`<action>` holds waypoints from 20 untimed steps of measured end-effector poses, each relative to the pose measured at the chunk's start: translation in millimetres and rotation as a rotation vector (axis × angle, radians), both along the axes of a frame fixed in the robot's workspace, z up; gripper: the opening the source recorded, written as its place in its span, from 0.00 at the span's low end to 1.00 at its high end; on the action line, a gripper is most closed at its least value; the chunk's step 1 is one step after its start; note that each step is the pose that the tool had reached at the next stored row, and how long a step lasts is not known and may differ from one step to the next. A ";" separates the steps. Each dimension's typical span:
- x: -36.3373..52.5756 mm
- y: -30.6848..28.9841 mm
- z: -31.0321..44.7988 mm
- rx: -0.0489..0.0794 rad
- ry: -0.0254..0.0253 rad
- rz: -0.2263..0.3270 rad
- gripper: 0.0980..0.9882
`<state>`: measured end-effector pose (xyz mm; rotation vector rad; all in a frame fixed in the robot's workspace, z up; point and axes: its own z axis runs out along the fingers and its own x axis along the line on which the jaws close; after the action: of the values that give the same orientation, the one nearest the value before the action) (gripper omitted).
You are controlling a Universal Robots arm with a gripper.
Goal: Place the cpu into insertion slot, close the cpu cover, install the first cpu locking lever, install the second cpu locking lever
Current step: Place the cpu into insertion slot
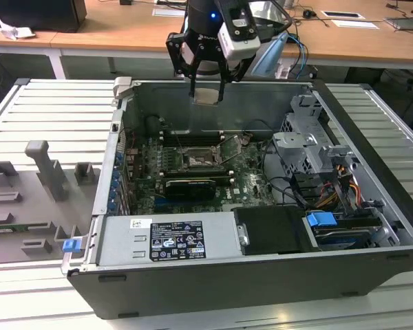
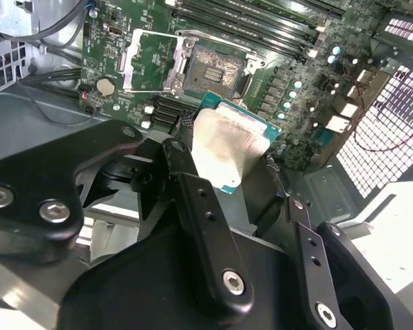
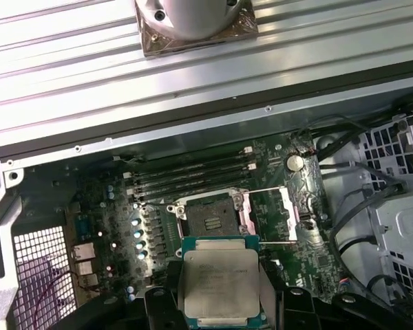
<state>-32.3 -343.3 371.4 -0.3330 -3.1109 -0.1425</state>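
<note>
In the exterior view my gripper (image 1: 206, 91) hangs above the open computer case, shut on the cpu (image 1: 207, 95), a flat square chip with a pale silvery top. In both wrist views the cpu (image 2: 227, 141) (image 3: 219, 280) sits clamped between the black fingers (image 2: 189, 185), held well above the motherboard. The insertion slot (image 2: 210, 69) (image 3: 210, 221) (image 1: 195, 162) lies bare below it. The cpu cover (image 2: 148, 62) (image 3: 270, 212), a silvery frame, stands folded open beside the slot. Thin lever rods lie raised around the slot.
A black card (image 1: 189, 187) lies in front of the slot, and memory slots (image 3: 193, 175) lie behind it. A power supply (image 1: 168, 240) fills the case front, and a drive cage (image 1: 306, 148) with cables stands at the exterior view's right. Grey fixtures (image 1: 48, 172) sit outside the case.
</note>
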 end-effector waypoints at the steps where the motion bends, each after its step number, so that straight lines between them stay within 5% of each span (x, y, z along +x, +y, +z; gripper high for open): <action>1: 0.0 0.0 0.0 0.000 0.0000 -0.004 0.48; 20: -0.1 0.0 -0.6 0.000 0.0000 -0.088 0.48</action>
<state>-32.4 -343.3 370.8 -0.4696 -3.0972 -0.1431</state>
